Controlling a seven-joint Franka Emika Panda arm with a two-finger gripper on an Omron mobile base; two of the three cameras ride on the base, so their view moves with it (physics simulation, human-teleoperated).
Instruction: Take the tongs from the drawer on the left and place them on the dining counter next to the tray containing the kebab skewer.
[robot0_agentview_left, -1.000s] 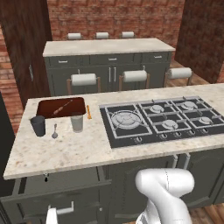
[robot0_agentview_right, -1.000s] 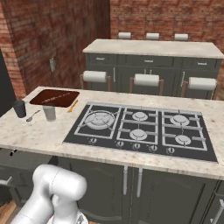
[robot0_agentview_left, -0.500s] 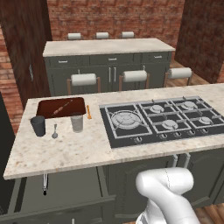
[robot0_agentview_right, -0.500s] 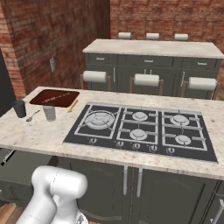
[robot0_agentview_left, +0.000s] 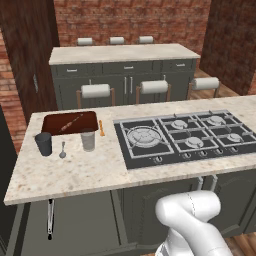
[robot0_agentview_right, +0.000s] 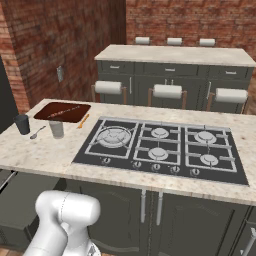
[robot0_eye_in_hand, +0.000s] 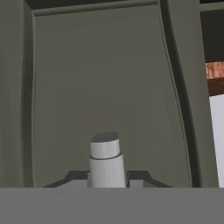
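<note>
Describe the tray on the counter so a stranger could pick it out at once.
Start at the long beige dining counter with the black hob. At its left end, towards the far edge, lies the tray. It is flat, rectangular and dark reddish-brown, far wider than the two cups in front of it.

Both base cameras look forward and down over the hob, from its left and right, sharing it. The hand camera faces the drawer front, close.
</note>
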